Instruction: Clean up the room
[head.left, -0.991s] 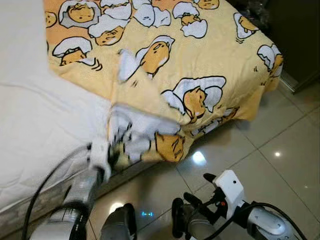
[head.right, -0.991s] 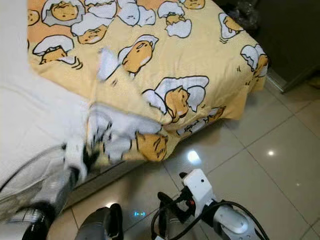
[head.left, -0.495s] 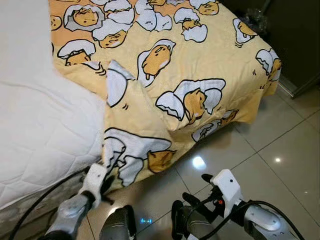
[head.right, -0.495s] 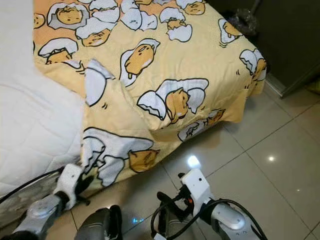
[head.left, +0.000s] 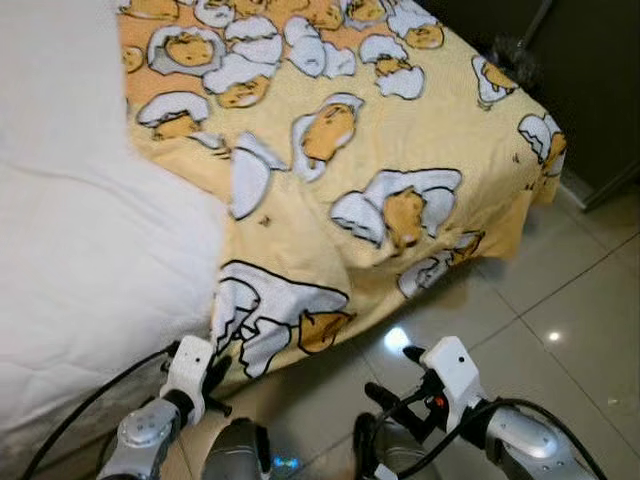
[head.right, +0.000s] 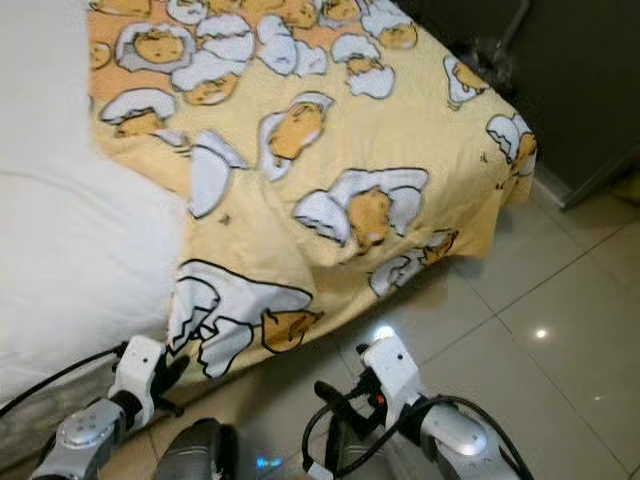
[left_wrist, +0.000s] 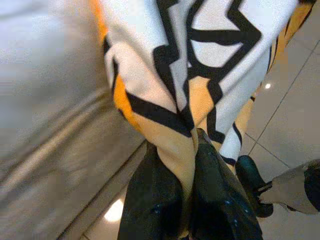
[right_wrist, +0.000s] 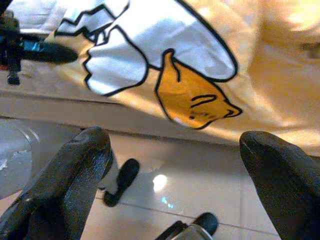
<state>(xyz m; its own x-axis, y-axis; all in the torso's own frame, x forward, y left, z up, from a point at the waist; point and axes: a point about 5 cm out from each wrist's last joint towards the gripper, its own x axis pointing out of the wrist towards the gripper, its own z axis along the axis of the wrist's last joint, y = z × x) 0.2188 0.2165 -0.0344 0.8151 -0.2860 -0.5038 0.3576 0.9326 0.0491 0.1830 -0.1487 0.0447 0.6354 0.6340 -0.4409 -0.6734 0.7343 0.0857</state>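
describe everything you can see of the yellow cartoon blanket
The blanket is soft yellow fabric printed with orange characters in white eggshells outlined in black. It lies rumpled over the bed, covering the part nearer the robot's right and leaving the white mattress bare. One corner droops over the bed's edge toward the glossy tiled floor. The left pincer is shut on that hanging corner, bunching the cloth. The right pincer is open below it, not touching.

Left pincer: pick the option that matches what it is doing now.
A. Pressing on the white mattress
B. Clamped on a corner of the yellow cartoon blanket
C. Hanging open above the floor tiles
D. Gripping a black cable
B. In the left wrist view the left pincer has its two black fingers closed around a bunched fold of the yellow cartoon blanket, beside the bed's edge.
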